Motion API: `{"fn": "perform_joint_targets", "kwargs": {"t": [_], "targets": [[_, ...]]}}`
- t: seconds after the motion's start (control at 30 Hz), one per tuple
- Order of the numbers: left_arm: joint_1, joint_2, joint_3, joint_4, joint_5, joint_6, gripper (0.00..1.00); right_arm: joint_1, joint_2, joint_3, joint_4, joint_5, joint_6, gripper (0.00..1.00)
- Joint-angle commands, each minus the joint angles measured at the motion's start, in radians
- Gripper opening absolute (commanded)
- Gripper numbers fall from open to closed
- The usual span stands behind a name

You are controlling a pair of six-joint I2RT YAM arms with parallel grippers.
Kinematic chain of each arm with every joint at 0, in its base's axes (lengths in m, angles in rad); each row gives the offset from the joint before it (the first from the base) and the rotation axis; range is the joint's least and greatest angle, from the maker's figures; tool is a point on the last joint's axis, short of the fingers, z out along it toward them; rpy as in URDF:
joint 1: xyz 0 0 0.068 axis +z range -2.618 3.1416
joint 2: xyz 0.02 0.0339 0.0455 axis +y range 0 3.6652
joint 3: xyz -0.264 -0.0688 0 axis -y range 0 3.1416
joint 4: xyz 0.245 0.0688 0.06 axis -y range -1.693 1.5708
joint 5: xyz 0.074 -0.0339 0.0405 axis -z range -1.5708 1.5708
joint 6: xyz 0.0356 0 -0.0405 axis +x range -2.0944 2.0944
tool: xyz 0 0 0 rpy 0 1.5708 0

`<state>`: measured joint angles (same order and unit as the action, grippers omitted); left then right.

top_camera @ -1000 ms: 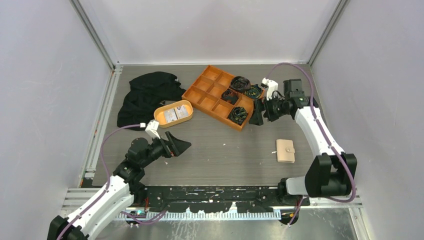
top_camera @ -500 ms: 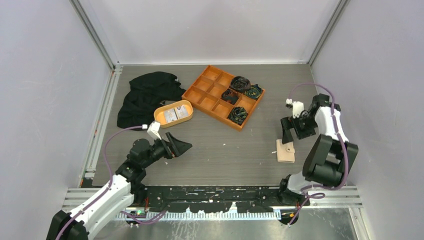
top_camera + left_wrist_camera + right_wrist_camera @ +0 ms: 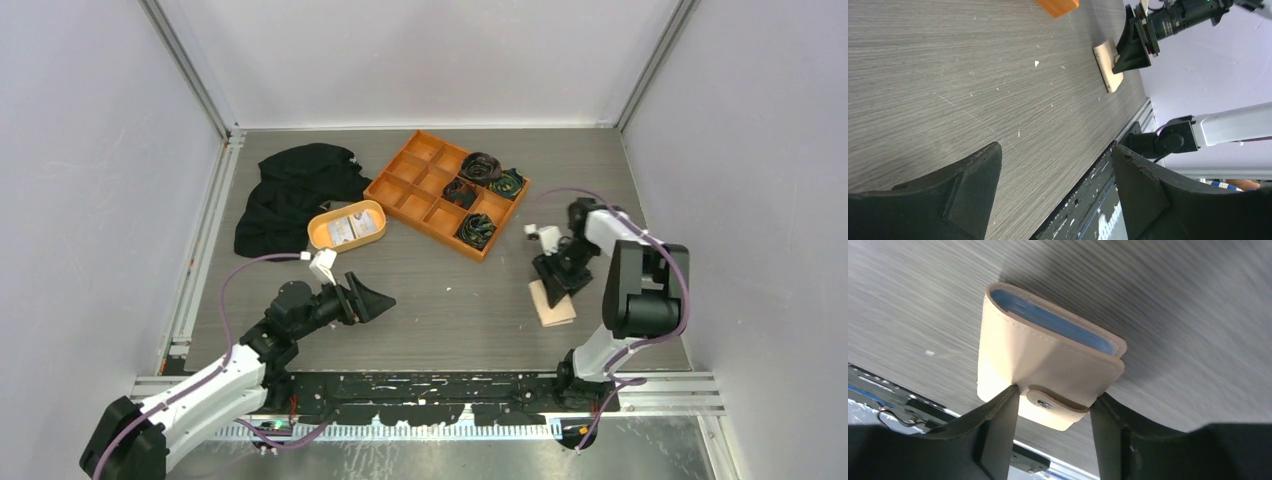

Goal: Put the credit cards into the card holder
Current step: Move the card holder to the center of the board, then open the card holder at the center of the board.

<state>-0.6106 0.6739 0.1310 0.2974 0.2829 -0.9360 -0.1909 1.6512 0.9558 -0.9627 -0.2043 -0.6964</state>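
Grey wood-grain table [image 3: 440,300] carries, from largest down, a heap of black cloth [image 3: 290,195], the orange divided tray [image 3: 412,165] and the oval orange dish [image 3: 318,228]. The card holder [image 3: 553,303] lies flat near the right front, well apart from the credit cards [image 3: 350,227], which sit in the dish.

The step in hand looks like securing the holder. The right gripper [image 3: 556,283] is down on its snap-tab edge, jaws at middling width either side of the tab. Whether they pinch it I cannot tell. The left gripper [image 3: 372,300] hovers over bare table between dish and holder, jaws wide and empty.

Next, I judge, the holder must be unsnapped and spread before any card goes in.

Only the right wrist view shows blue [image 3: 1058,325] inside the closed fold, lining or card unclear. Only the overhead view shows the cards.
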Motion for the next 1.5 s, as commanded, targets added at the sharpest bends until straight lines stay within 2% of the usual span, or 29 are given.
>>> {"fn": "perform_joint_targets", "kwargs": {"t": [0.0,0.13,0.27,0.3,0.37,0.43,0.47,0.63,0.7,0.8,0.87,0.9,0.97,1.03,1.13,1.27,1.37,1.47], "targets": [[-0.056,0.051,0.009,0.103,-0.062,0.012,0.8,0.261,-0.007,0.011,0.064,-0.064,0.135,0.51],[-0.119,0.127,-0.001,0.156,-0.124,0.018,0.78,0.482,0.024,0.087,0.072,-0.13,0.282,0.39],[-0.18,0.201,-0.005,0.226,-0.167,0.05,0.76,0.716,0.057,0.144,0.089,-0.208,0.365,0.4],[-0.198,0.216,-0.006,0.243,-0.176,0.074,0.75,0.734,0.059,0.158,0.085,-0.243,0.363,0.42],[-0.237,0.248,-0.014,0.288,-0.198,0.132,0.75,0.755,0.044,0.176,0.064,-0.3,0.326,0.53],[-0.278,0.277,-0.03,0.358,-0.224,0.194,0.75,0.754,-0.002,0.171,0.041,-0.308,0.25,0.71],[-0.296,0.292,-0.035,0.393,-0.231,0.228,0.75,0.754,-0.039,0.159,0.035,-0.307,0.207,0.77],[-0.337,0.386,-0.012,0.529,-0.196,0.383,0.76,0.754,-0.319,0.063,0.046,-0.372,-0.052,0.97],[-0.337,0.44,-0.005,0.595,-0.173,0.444,0.78,0.754,-0.434,-0.031,0.112,-0.44,-0.21,0.99],[-0.335,0.532,0.011,0.683,-0.172,0.473,0.8,0.754,-0.504,-0.159,0.146,-0.522,-0.569,0.99],[-0.333,0.586,0.039,0.695,-0.163,0.461,0.8,0.754,-0.428,-0.128,0.093,-0.538,-0.691,0.97],[-0.332,0.613,0.052,0.693,-0.16,0.449,0.8,0.755,-0.365,-0.085,0.043,-0.54,-0.735,0.93],[-0.323,0.67,0.074,0.705,-0.162,0.422,0.79,0.755,-0.242,0.012,-0.049,-0.539,-0.844,0.72],[-0.315,0.733,0.068,0.792,-0.166,0.394,0.78,0.758,-0.172,0.033,-0.01,-0.533,-0.825,0.65],[-0.295,0.83,0.048,0.922,-0.173,0.355,0.74,0.786,-0.125,0.025,0.114,-0.477,-0.741,0.64],[-0.265,0.991,0.09,1.007,-0.103,0.3,0.64,0.825,-0.041,0.061,0.135,-0.42,-0.67,0.55],[-0.252,1.122,0.115,1.126,-0.043,0.235,0.58,0.849,-0.016,0.065,0.156,-0.395,-0.643,0.53],[-0.241,1.187,0.146,1.134,-0.025,0.195,0.52,0.864,-0.008,0.059,0.171,-0.391,-0.629,0.54]]}}
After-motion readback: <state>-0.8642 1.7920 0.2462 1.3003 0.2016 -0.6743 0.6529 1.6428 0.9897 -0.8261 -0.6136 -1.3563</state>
